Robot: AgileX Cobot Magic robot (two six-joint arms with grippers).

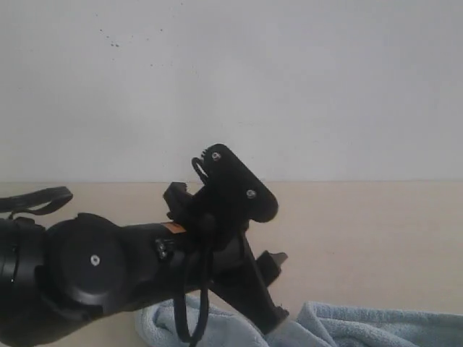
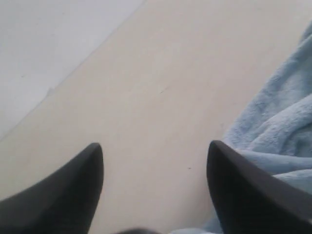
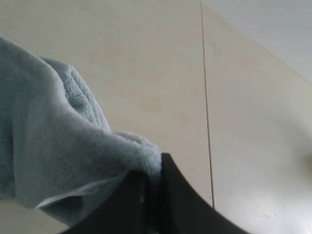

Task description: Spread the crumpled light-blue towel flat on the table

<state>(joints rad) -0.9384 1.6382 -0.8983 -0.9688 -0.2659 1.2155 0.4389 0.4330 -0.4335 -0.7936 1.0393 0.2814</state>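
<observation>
- The left gripper had its two tapered, matte-black fingers spread wide, with only bare table between them.
- The towel, pale blue and fluffy, lay in soft folds just beside the outer side of one of those fingers. Whether they touched I could not tell.
- The right gripper was pressed together on a bunched edge of the towel, pinching the terry pile. A white label showed close to the pinch.
- From that pinch the cloth ran away in a thick, rounded fold.
- Beyond the right fingertips the table was smooth, matte beige, crossed by a thin straight seam.
- In the exterior view the left arm, bulky and black with rounded joints, hung over the rumpled towel, with a plain white wall behind.
</observation>
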